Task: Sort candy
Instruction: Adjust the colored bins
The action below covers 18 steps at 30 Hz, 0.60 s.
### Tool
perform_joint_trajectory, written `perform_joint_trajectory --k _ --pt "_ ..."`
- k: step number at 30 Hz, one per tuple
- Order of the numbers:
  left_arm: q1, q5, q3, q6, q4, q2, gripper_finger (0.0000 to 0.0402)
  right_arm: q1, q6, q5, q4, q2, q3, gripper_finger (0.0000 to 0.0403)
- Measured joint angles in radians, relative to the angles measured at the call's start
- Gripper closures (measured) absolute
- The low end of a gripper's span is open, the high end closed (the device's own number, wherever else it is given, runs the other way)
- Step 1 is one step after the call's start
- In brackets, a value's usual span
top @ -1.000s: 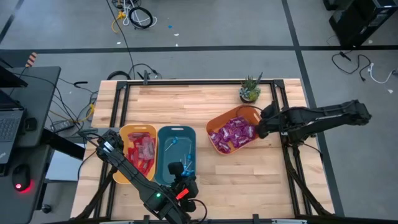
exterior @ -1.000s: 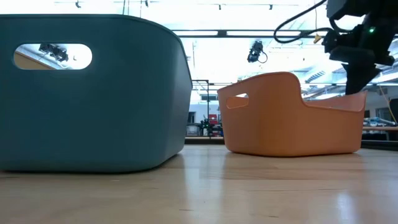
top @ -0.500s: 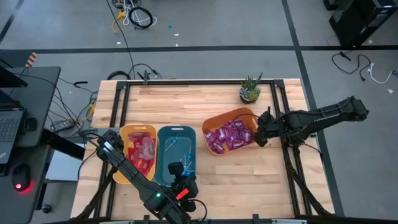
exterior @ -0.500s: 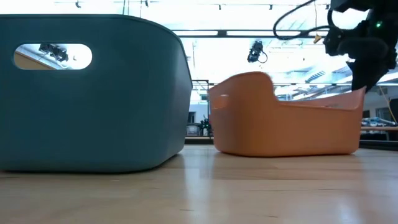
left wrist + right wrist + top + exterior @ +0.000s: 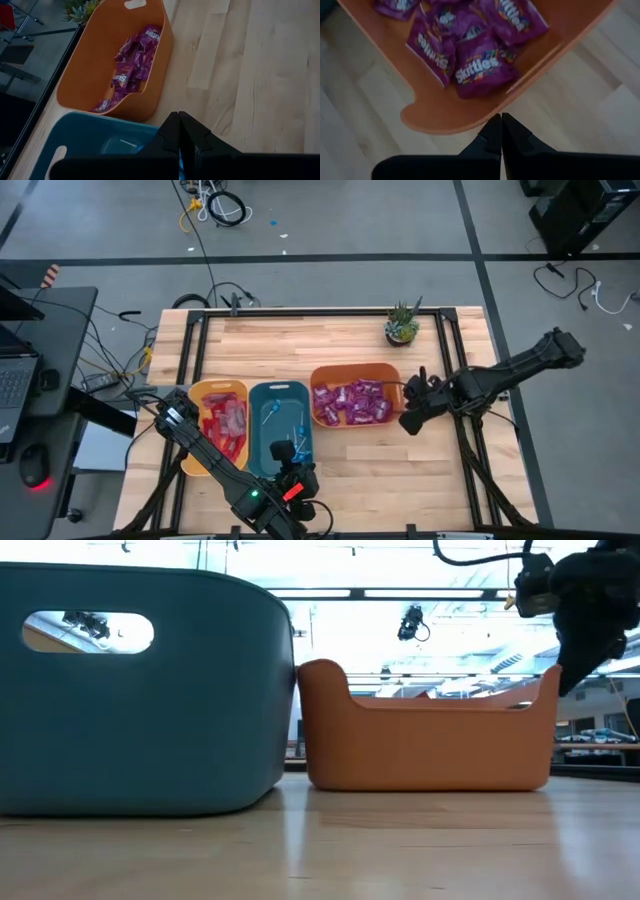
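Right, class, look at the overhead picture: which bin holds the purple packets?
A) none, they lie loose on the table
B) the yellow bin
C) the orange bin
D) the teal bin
C: the purple packets lie inside the orange bin, which stands right of the teal bin and the yellow bin.

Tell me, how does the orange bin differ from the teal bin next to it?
The orange bin holds a heap of purple packets; the teal bin holds only a few blue lollipops, so much of its floor shows. The orange bin lies crosswise on the table, the teal bin lengthwise. In the low view, the orange bin's rim dips in the middle. Both are plastic with handle cut-outs.
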Motion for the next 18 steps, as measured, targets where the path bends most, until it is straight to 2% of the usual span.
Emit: perform_joint_trajectory --k 8,14,18 --pt "0.0 0.0 0.0 0.0 0.0 0.0 0.0401 0.051 0.093 0.017 -0.104 0.026 0.0 0.0403" --pt "0.0 0.0 0.0 0.0 0.0 0.0 0.0401 0.058 0.15 0.2 -0.252 0.022 0.029 0.0403" --pt "0.0 0.0 0.0 0.004 0.002 0.0 0.0401 0.055 0.056 0.352 -0.275 0.022 0.09 0.0403"
